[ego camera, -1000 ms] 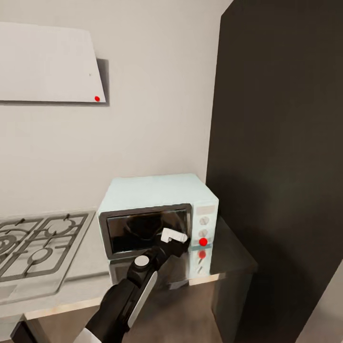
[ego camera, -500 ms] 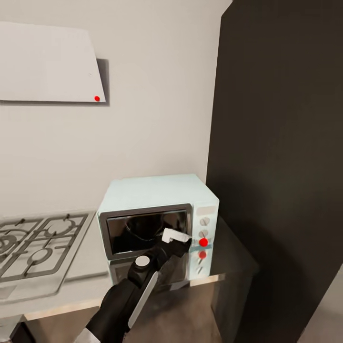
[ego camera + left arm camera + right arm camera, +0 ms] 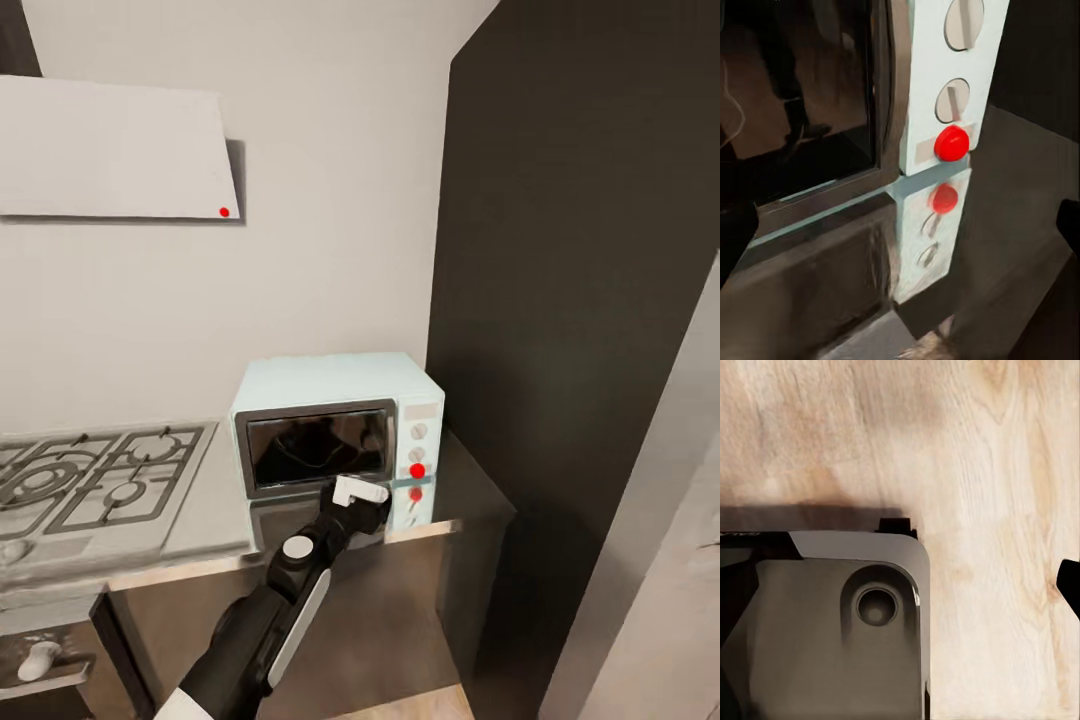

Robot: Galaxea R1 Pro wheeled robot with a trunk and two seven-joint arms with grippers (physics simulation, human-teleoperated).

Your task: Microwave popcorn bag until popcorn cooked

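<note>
Before the microwave (image 3: 335,425), the left end effector (image 3: 385,505) stays put, spread wide, empty; camera retreated.

light: even, soft | glare: microwave (image 3: 340,415) door reflections | blur: mild, softer at left wrist edges

A plain pale wall (image 3: 330,200) stands at the back, with a white slanted hood (image 3: 110,150) that carries a small red dot. To the right rises a tall dark panel (image 3: 580,300). A gas hob (image 3: 90,480) with grey grates lies on the surface. The floor (image 3: 967,450) is light wood.
</note>
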